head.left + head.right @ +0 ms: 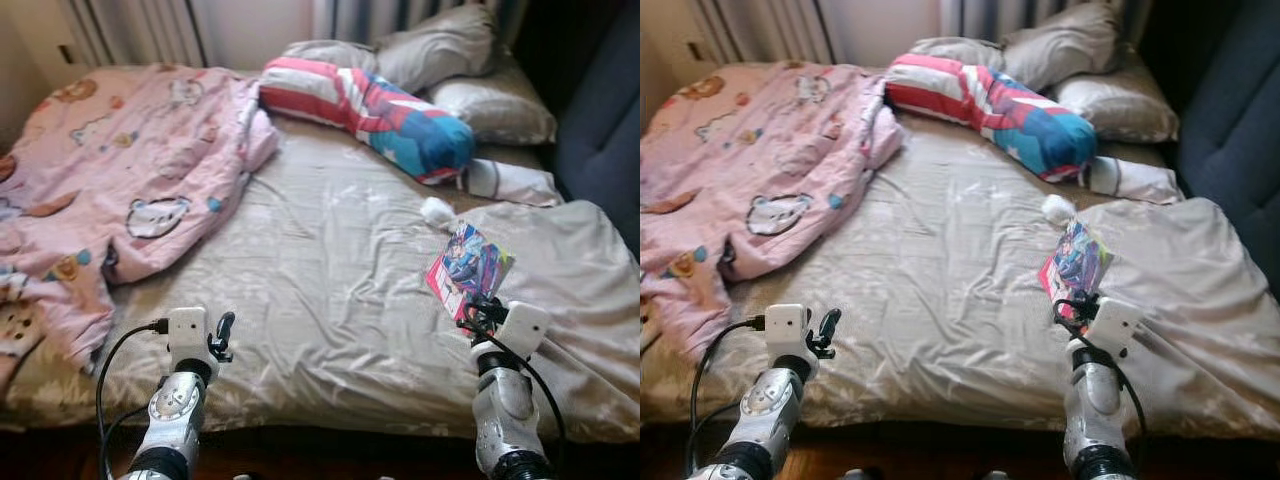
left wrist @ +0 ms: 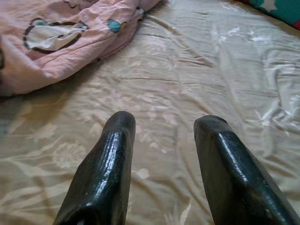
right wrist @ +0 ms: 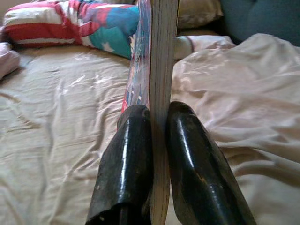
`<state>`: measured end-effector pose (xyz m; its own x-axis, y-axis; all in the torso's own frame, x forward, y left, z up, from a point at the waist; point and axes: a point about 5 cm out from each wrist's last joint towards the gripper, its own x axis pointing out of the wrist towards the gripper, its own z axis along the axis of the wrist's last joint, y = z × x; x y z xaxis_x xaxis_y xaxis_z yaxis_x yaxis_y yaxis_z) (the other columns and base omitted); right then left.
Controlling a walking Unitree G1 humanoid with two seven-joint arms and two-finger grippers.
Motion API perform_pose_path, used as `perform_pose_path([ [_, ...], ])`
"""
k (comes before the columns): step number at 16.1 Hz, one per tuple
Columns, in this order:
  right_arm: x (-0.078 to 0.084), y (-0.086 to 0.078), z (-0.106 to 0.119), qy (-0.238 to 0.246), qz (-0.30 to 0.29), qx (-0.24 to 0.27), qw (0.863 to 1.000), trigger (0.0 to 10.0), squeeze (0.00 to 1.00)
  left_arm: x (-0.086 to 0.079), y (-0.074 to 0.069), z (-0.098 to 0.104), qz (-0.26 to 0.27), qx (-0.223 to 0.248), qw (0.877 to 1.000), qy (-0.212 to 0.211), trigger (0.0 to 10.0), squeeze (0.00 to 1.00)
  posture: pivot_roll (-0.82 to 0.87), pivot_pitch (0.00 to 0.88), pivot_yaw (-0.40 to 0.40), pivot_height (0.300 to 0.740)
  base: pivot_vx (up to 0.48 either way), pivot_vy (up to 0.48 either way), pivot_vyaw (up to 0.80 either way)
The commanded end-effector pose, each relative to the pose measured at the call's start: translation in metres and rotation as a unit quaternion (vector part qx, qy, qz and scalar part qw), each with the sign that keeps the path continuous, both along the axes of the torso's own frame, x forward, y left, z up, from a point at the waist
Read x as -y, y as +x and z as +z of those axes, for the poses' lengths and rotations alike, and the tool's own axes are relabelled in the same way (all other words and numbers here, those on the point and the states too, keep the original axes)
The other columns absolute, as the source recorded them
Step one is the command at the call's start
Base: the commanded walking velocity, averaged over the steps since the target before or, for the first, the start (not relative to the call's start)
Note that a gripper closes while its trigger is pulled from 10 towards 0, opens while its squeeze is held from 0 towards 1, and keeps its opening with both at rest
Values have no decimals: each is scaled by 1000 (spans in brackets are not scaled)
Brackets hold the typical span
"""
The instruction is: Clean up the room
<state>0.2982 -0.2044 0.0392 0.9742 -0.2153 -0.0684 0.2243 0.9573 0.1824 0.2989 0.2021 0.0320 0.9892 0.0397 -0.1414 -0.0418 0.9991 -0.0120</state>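
Observation:
A colourful book (image 1: 468, 266) with a cartoon cover is held up off the bed near its right side, and my right gripper (image 1: 482, 309) is shut on its lower edge. The right wrist view looks along the book's page edge (image 3: 161, 61), pinched between both black fingers (image 3: 126, 159). My left gripper (image 1: 222, 334) hovers open over the beige sheet (image 1: 320, 260) near the bed's front left, its fingers (image 2: 105, 173) apart with nothing between them.
A pink cartoon blanket (image 1: 110, 180) is bunched on the bed's left side. A red, white and blue bolster (image 1: 370, 112) and grey pillows (image 1: 450, 50) lie at the head. A small white wad (image 1: 437, 210) lies near a beige duvet (image 1: 560, 290) on the right.

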Motion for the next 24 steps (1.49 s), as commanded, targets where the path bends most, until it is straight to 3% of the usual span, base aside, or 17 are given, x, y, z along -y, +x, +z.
perform_pose_path([
  [1,2,3,4,-4,-3,5,1000,10000,0,-2,-4,-5,1,-11,1000,-2,10000,0,48,133,-47,740,0,0,0],
  [3,1,4,4,-3,-2,3,1000,10000,0,-3,-4,-5,0,-12,1000,-3,10000,0,45,128,-44,740,0,0,-753],
  [24,-5,14,11,-3,9,10,1000,10000,0,-2,-2,-3,-3,-8,1000,-2,10000,0,59,159,-46,740,0,0,0],
])
